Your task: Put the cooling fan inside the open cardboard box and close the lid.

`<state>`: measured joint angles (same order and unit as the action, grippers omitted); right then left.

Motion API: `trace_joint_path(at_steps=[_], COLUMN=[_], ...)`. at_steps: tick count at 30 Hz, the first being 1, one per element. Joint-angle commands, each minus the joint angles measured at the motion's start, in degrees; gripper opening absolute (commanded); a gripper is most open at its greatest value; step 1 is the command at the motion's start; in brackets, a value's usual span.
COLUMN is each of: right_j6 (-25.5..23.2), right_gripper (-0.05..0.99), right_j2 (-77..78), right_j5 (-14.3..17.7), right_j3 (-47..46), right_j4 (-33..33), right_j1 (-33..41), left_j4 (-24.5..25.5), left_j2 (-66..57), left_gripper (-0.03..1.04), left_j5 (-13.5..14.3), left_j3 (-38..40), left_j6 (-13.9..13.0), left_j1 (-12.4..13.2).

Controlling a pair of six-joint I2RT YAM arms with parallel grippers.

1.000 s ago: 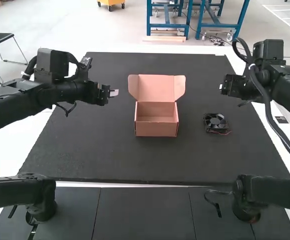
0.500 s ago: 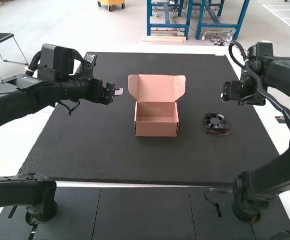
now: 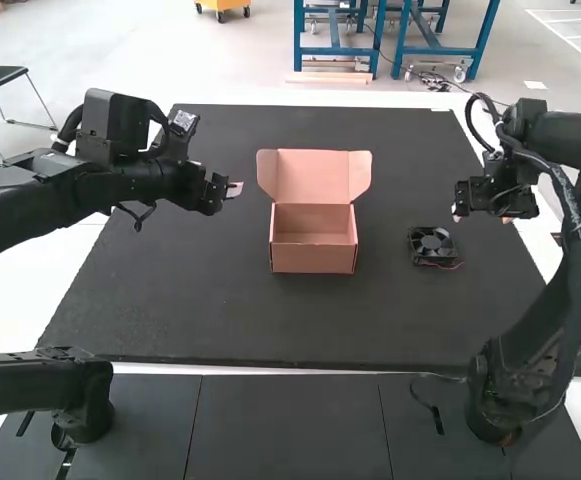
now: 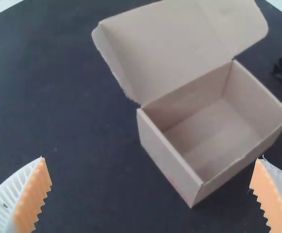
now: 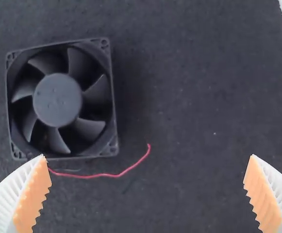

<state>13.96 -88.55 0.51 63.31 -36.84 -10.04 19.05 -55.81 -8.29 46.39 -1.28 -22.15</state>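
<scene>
An open cardboard box (image 3: 313, 238) stands at the middle of the black mat, its lid (image 3: 313, 174) folded up and back; the inside (image 4: 213, 141) is empty. A black cooling fan (image 3: 433, 246) with a thin red wire (image 5: 116, 170) lies flat on the mat right of the box. My left gripper (image 3: 228, 187) hangs open left of the box's lid, above the mat. My right gripper (image 3: 462, 212) hovers open just right of and above the fan (image 5: 62, 99), its orange-padded fingers (image 5: 31, 199) spread wide.
The black mat (image 3: 170, 290) covers most of the table, with white table edge (image 3: 570, 250) at its right. Bare mat surrounds the box and fan on all sides.
My right gripper has swung down and slightly right, coming lower over the fan. The left gripper has stayed nearly in place by the box lid.
</scene>
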Motion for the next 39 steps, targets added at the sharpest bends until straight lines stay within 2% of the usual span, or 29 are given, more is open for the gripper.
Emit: trace_joint_path(at_steps=[1, 8, 22, 27, 39], right_j6=[1.51, 0.90, 0.02, 0.55, 0.99], right_gripper=[0.91, 0.91, 0.91, 0.91, 0.91], right_j2=[-1.97, -7.25, -16.74, -18.94, -24.30], right_j5=[-1.57, -2.45, -1.04, 0.01, -0.16], right_j3=[1.64, 3.75, 10.34, 12.10, 16.14], right_j4=[0.01, 0.19, 0.98, 0.37, -3.33], right_j1=[-0.33, -0.24, -1.65, -2.35, -2.17], left_j4=[-0.50, -0.50, -1.12, -1.12, -2.00], left_j2=[1.67, 1.67, 1.67, 1.67, 1.58], left_gripper=[0.97, 0.97, 0.97, 0.97, 0.97], left_j5=[0.65, 0.65, 0.65, 0.74, 0.74], left_j3=[1.77, 1.77, 2.39, 2.56, 3.09], left_j6=[-1.71, -1.71, -1.71, -1.71, -1.62], left_j1=[-0.35, -0.35, -0.17, 0.00, 0.09])
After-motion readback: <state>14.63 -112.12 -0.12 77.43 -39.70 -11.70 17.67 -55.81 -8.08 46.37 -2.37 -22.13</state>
